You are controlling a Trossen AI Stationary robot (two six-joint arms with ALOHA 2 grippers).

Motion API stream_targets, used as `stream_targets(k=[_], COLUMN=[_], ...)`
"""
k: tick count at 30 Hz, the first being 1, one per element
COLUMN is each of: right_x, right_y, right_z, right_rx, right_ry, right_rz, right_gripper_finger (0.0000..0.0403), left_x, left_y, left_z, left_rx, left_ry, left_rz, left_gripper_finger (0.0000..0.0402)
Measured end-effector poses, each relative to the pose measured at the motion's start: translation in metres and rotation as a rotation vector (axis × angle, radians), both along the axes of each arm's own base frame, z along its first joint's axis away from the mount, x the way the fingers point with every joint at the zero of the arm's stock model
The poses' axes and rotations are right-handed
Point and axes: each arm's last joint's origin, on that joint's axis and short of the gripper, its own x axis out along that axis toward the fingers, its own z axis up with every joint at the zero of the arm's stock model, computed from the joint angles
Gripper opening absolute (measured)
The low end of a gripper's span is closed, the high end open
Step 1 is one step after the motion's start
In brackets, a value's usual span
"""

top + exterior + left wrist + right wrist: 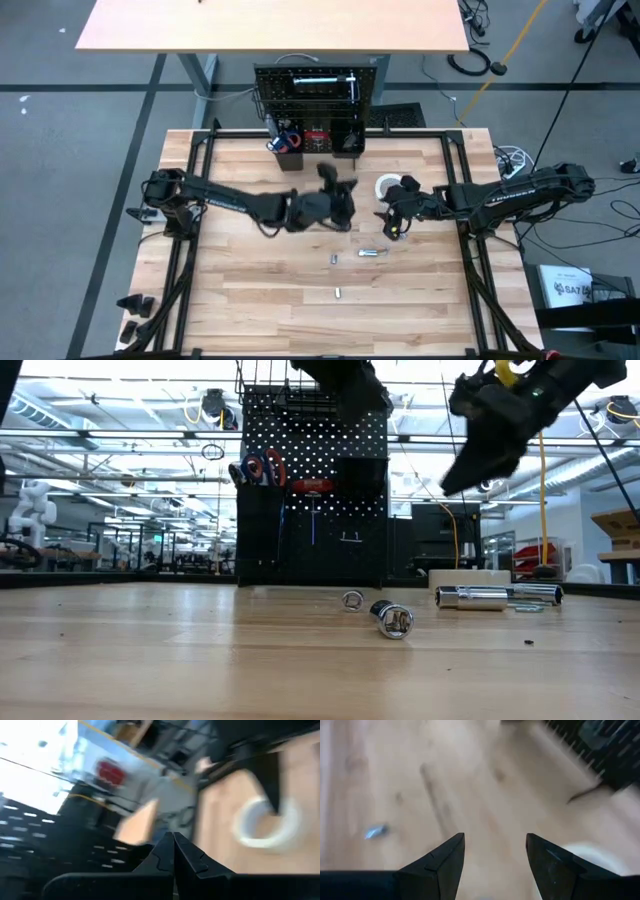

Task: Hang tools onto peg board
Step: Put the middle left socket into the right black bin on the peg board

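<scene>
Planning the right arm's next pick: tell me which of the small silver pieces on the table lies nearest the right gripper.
The long silver piece, just below the right gripper. Two of the others are shorter and lie farther toward the table's front.

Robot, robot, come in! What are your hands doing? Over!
Left gripper shut, empty, mid-table. Right gripper open, empty, above white tape roll. Upright black peg board behind. Nothing blocking.

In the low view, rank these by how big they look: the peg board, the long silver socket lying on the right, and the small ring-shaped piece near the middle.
1. Peg board, largest though farthest back.
2. Long silver socket.
3. Small ring-shaped piece, smallest; it lies at a similar depth to the socket, so that order is fairly sure.
</scene>
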Motion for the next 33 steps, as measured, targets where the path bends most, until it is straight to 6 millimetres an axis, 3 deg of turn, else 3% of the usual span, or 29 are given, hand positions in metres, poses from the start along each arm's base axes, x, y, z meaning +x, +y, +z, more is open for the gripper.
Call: stream_targets(k=[6, 13, 21, 25, 29, 33], right_x=[-0.008, 0.003, 0.026, 0.045, 0.068, 0.079], right_y=[0.014, 0.044, 0.057, 0.062, 0.069, 0.069], right_z=[-0.008, -0.009, -0.024, -0.04, -0.057, -0.074], right_rx=[0.185, 0.154, 0.117, 0.066, 0.033, 0.04], right_ry=[0.1, 0.03, -0.006, -0.034, -0.127, -0.14], right_rz=[0.088, 0.254, 0.323, 0.371, 0.408, 0.396], right_gripper_finger=[0.0203, 0.0203, 0.0203, 0.0203, 0.0203, 0.0203], left_x=[-0.022, -0.072, -0.121, -0.13, -0.131, -0.128], left_y=[-0.041, -0.042, -0.04, -0.04, -0.038, -0.037], left_z=[-0.038, -0.065, -0.077, -0.083, -0.09, -0.1], left_rx=[-0.288, -0.476, -0.637, -0.676, -0.678, -0.695], left_ry=[0.034, -0.07, -0.226, -0.177, -0.148, -0.119], left_rz=[-0.154, -0.132, -0.258, -0.341, -0.337, -0.311], left_gripper_finger=[0.0, 0.0, 0.0, 0.0, 0.0, 0.0])
